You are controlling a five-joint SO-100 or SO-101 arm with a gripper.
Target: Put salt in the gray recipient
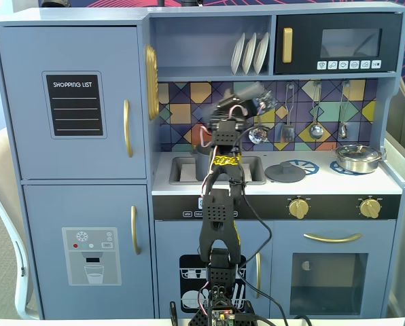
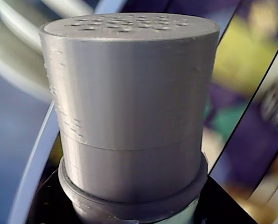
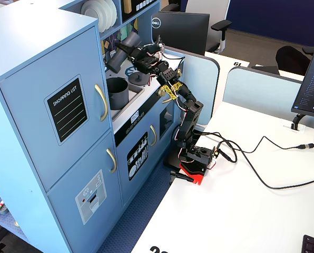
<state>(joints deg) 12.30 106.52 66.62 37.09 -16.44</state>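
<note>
Salt position: the salt is carried in the air above the gray recipient, which sits at the sink side of the toy kitchen's worktop.
Jaws: the gripper has its jaws pinching the shaker's lower body; the wrist view shows only dark parts beside its base.
Axis: the long axis is tilted, neither upright nor flat.
Pointing: the perforated top angles up and right in a fixed view, away from the pot.
Risk: the tilt may aim past the rim, spilling salt onto the worktop.
Risk: the smooth cylinder could slip from the grip mid-tip.
</note>
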